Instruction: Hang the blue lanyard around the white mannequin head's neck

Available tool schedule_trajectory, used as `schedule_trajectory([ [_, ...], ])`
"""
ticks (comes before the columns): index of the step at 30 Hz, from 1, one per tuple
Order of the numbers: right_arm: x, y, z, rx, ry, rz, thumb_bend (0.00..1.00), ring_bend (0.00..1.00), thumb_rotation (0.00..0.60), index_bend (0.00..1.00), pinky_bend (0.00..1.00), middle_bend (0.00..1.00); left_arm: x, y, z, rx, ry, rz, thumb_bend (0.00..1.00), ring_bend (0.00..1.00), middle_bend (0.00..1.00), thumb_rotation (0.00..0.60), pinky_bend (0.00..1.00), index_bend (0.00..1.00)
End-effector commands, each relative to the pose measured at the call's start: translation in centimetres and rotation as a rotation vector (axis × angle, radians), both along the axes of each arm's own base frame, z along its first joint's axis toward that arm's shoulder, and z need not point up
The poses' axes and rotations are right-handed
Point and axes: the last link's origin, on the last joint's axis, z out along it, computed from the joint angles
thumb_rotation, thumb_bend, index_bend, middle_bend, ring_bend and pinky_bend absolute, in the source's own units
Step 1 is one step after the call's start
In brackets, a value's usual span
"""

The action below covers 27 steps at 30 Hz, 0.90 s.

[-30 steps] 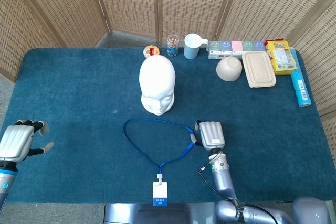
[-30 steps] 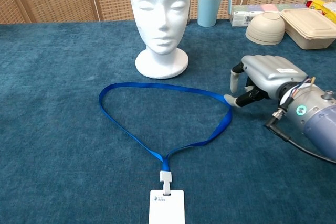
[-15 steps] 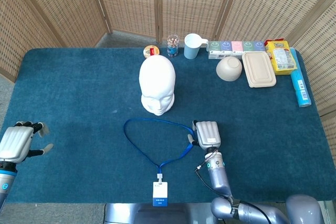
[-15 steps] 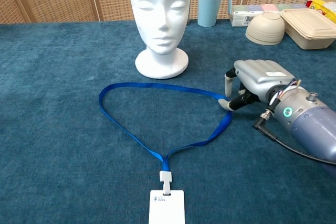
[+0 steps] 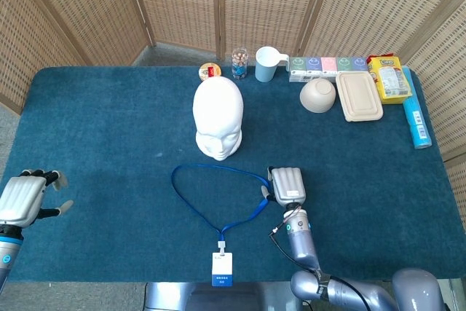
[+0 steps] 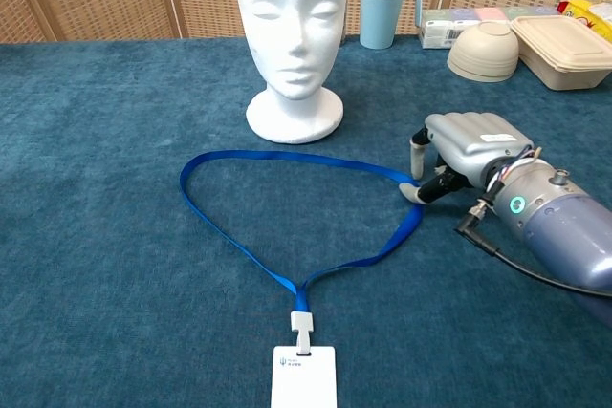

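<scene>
The white mannequin head [image 5: 218, 114] [image 6: 292, 16] stands upright mid-table, facing me. In front of it the blue lanyard [image 5: 226, 171] [image 6: 287, 156] lies flat in a loop, its white badge [image 5: 222, 268] [image 6: 303, 375] near the front edge. My right hand [image 5: 287, 185] [image 6: 466, 143] sits palm-down at the loop's right bend, fingers curled down, with the thumb tip and a fingertip on the strap; the frames do not show whether the strap is pinched. My left hand [image 5: 22, 199] hovers at the table's left edge with fingers spread and nothing in it; only the head view shows it.
Along the back edge stand a small can [image 5: 210, 71], a jar [image 5: 239, 63], a light blue cup [image 5: 266, 63], a row of small boxes [image 5: 328, 65], a beige bowl [image 5: 318, 95], a lidded lunch box [image 5: 359, 95], a yellow packet [image 5: 392, 78] and a blue tube [image 5: 416, 121]. Wicker screens stand behind.
My right hand has moved slightly left and down, its fingertips staying at the loop's right bend. In the last half second it has barely moved. The lanyard and left hand stay put.
</scene>
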Motion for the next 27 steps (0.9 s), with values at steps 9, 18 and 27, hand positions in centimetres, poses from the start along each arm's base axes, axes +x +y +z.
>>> schedule_trajectory([
  [9,-0.24,-0.12,-0.40,0.000,0.008,0.000,0.40,1.00,0.409,0.55,1.00,1.00,-0.04,0.06,-0.06,-0.003,-0.004,0.000,0.20,0.43,0.53,0.464,0.36,0.46],
  [18,-0.14,-0.20,-0.67,0.000,0.012,0.007,0.40,1.00,0.410,0.56,1.00,1.00,-0.12,0.03,-0.05,-0.003,-0.008,0.002,0.20,0.43,0.53,0.466,0.36,0.45],
  [27,-0.03,-0.26,-0.77,0.007,0.024,0.012,0.45,1.00,0.410,0.59,1.00,1.00,-0.19,-0.01,-0.09,-0.005,-0.009,0.002,0.20,0.43,0.52,0.467,0.36,0.44],
])
